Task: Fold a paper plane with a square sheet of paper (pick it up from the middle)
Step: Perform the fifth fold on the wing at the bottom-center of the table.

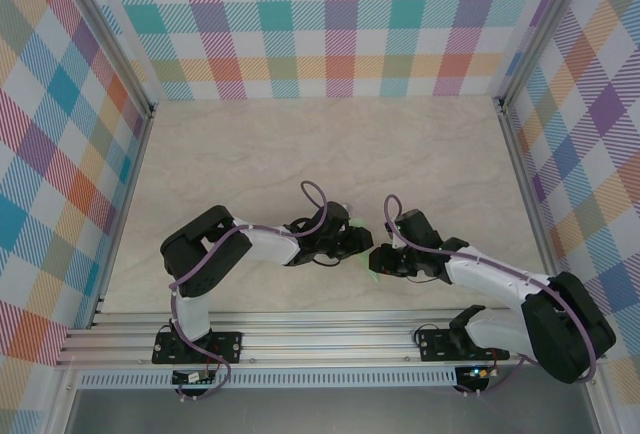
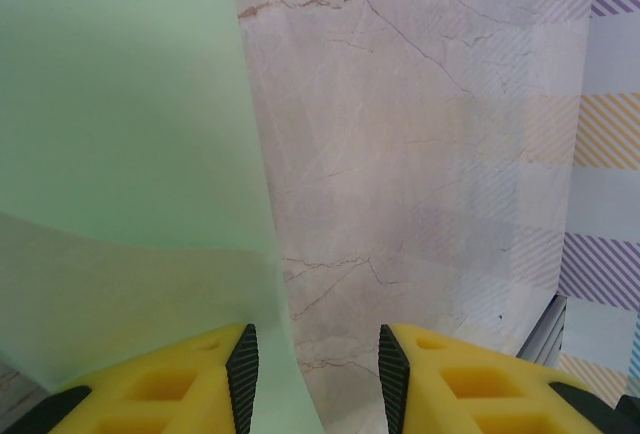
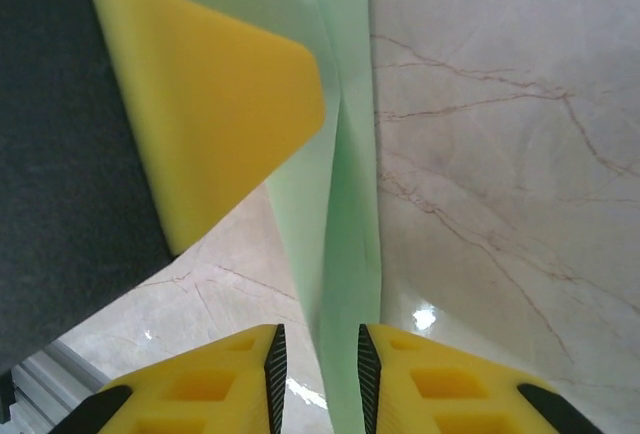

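Tabletop point(image 1: 300, 144), beige marbled, bare toward upper frame. One pale green creased paper sheet point(image 3: 345, 204), lower centre of top view, between two pincers: right gripper point(image 3: 320, 354) narrowly apart around it; left gripper point(image 2: 315, 354) apart, sheet against one jaw.

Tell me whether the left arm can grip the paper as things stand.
Probably yes. The paper sits between the left gripper's parted fingers, beside one pad, and nothing blocks it; closing should catch it.

The square sheet of paper point(image 3: 350, 184) between the left hand point(image 2: 318, 366) and the right hand point(image 3: 320, 364), at the table's point(image 1: 300, 154) near middle.
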Motion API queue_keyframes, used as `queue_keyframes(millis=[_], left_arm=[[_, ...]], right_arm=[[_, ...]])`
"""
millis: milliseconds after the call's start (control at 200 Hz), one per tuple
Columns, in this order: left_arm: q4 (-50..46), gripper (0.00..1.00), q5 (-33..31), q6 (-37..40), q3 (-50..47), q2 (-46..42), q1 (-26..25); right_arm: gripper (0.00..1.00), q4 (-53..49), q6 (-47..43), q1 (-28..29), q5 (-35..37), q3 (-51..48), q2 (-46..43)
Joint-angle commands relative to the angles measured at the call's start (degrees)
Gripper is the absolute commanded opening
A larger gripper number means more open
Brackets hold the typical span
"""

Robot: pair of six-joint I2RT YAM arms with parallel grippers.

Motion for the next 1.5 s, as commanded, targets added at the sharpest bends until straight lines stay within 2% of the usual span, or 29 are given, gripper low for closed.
queue_keyframes(millis=[0,70,335,470,895,1090,1320,1495], left_arm=[[-1.67,0.40,0.94,1.08,1.02,0.68,0.30],[-1.65,0.40,0.90,1.03,1.02,0.70,0.32],[-2.02,0.40,1.03,1.09,1.13,0.62,0.31],[-2.29,0.39,1.14,1.11,1.38,0.77,0.28],[-3.77,0.40,2.34,1.63,2.08,1.11,1.44],[-4.05,0.40,3.69,1.82,2.81,1.15,2.21],[-2.41,0.47,7.21,2.24,4.26,0.90,2.26],[-6.15,0.47,6.49,4.24,6.12,1.47,2.53]], right_arm=[[0.27,0.40,-1.09,-0.28,-1.09,1.37,1.86],[0.26,1.37,-0.99,-0.31,-2.44,1.32,2.79],[0.10,3.35,-0.67,-0.32,-4.97,0.14,3.20],[0.04,5.32,0.31,-0.32,-7.39,-1.32,6.55],[0.04,5.45,4.16,-0.41,-6.68,-5.86,7.88],[0.08,6.52,1.88,-0.40,-9.96,-6.76,6.55],[0.08,1.39,-2.16,-0.40,-8.16,-3.51,4.70],[0.08,2.27,-2.09,-0.39,-8.21,-3.46,6.80]])
